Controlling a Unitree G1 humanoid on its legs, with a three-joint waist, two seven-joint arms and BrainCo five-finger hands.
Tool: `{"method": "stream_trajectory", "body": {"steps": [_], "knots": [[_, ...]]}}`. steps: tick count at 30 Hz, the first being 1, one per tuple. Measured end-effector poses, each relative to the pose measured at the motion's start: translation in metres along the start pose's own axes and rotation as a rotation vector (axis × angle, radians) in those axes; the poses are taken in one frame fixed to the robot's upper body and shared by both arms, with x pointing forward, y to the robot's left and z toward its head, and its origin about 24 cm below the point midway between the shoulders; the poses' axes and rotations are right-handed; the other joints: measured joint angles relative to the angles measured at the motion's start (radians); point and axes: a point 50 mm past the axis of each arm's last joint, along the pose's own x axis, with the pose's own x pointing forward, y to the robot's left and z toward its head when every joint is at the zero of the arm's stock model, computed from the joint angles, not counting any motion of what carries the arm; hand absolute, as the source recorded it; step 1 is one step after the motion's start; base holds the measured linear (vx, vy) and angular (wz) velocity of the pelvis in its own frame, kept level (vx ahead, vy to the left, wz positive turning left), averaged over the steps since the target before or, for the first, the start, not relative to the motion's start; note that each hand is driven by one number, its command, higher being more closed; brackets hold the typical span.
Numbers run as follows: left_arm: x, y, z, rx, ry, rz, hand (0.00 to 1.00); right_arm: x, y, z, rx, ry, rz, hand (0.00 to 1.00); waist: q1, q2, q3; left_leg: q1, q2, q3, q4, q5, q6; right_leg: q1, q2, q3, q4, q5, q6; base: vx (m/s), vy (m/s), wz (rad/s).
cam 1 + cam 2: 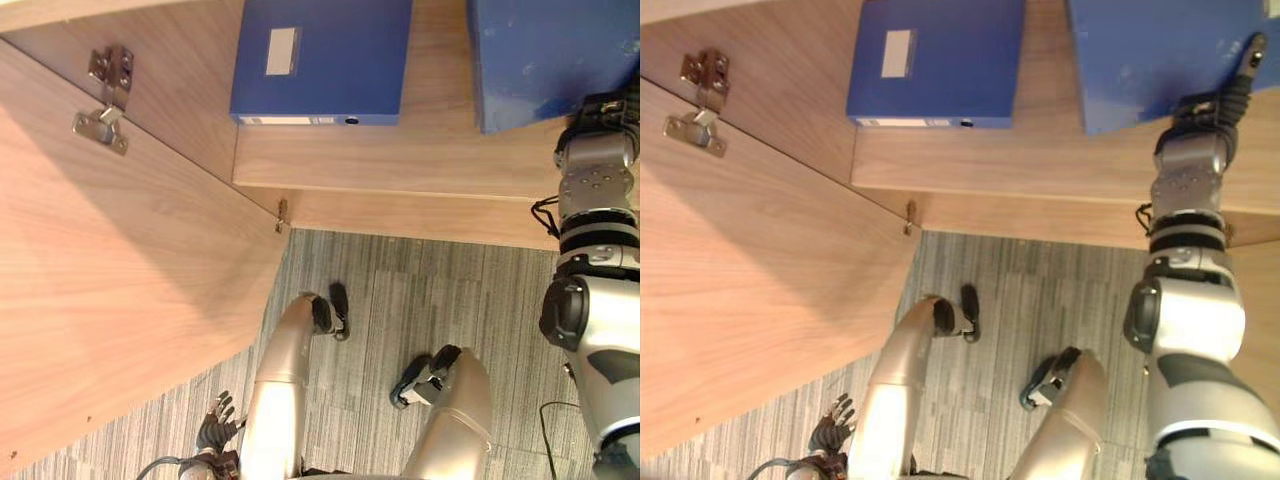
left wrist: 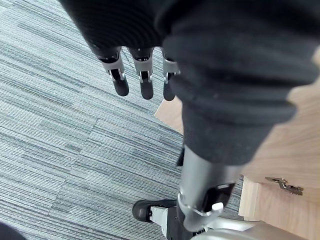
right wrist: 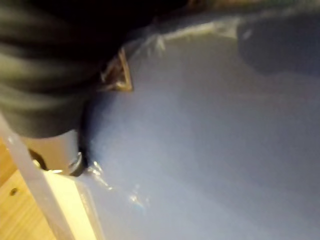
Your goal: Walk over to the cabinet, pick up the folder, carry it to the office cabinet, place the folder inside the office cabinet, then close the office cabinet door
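A blue folder is held above the wooden shelf of the office cabinet at the upper right. My right hand is at its near edge, one dark-tipped finger lying over its face and the rest hidden behind it. Seen from the right wrist, the folder's blue face is right against the hand. My left hand hangs low beside my leg, its fingers relaxed over the carpet and holding nothing.
A second blue folder with a pale label lies on the same shelf to the left. The cabinet door stands swung open on my left, metal hinges showing. Grey striped carpet lies below.
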Motion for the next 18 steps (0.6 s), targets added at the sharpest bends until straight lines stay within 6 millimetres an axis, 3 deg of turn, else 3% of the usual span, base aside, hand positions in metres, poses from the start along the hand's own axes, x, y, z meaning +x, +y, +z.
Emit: {"method": "stream_trajectory", "body": {"steps": [12,18], "knots": [[0.001,-0.001,0.004,0.003,-0.010,-0.002,0.00,0.000,0.004,0.009,0.160,-0.043,0.000,0.00,0.000,0.001,0.004,-0.010,-0.015,-0.002,-0.019,0.014,-0.002,-0.012,-0.009,-0.003,0.000,0.000,0.000,0.02,-0.058,0.03],[0.001,0.000,0.004,0.005,-0.012,0.000,0.00,-0.001,0.012,0.006,0.002,-0.059,0.060,0.00,-0.003,0.000,0.005,-0.010,-0.012,-0.003,-0.020,0.016,-0.004,-0.012,-0.005,-0.003,-0.002,0.000,0.000,0.02,-0.069,-0.01]]}}
